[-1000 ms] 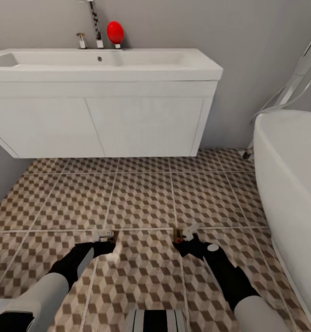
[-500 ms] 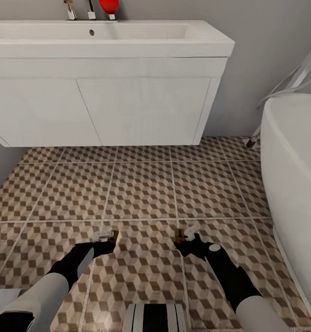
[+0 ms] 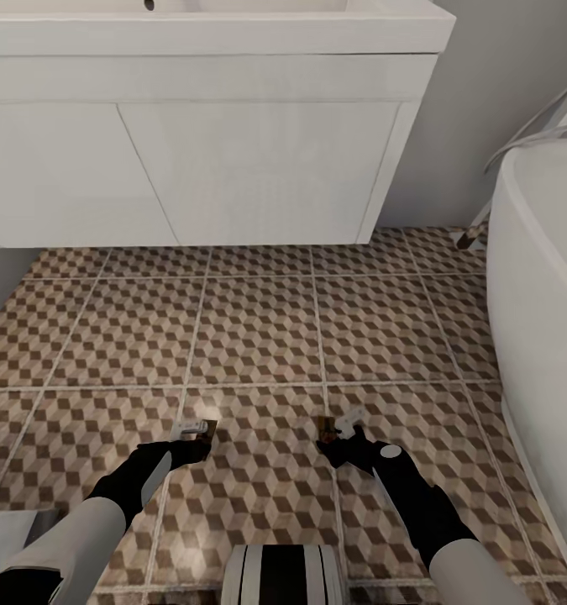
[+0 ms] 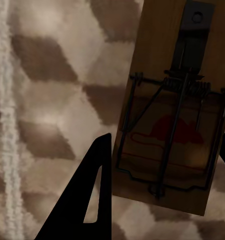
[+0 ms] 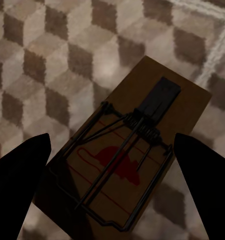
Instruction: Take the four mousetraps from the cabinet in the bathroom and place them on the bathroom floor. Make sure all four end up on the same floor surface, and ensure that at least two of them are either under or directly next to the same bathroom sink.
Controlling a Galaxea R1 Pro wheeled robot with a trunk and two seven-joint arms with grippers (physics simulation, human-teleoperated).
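My left gripper (image 3: 195,430) is shut on a small brown mousetrap (image 3: 206,428) just above the cube-patterned bathroom floor (image 3: 258,328). In the left wrist view that mousetrap (image 4: 175,115) shows its wire spring and a red mark, beside a dark finger (image 4: 95,200). My right gripper (image 3: 338,427) is shut on a second mousetrap (image 3: 324,427). In the right wrist view this trap (image 5: 127,160) lies between both fingers (image 5: 17,175) over the tiles. The white sink (image 3: 233,34) with its two-door vanity front stands ahead, several tiles away. The cabinet is in view.
A white bathtub (image 3: 543,269) fills the right side, with a shower hose (image 3: 535,126) against the grey wall (image 3: 459,126) behind it. Open tiles run from the grippers to the gap under the vanity. My base (image 3: 283,576) shows at the lower edge.
The whole view has shifted: the sink has climbed and grown in the picture as the camera came closer. Both grippers keep their traps in the same pose.
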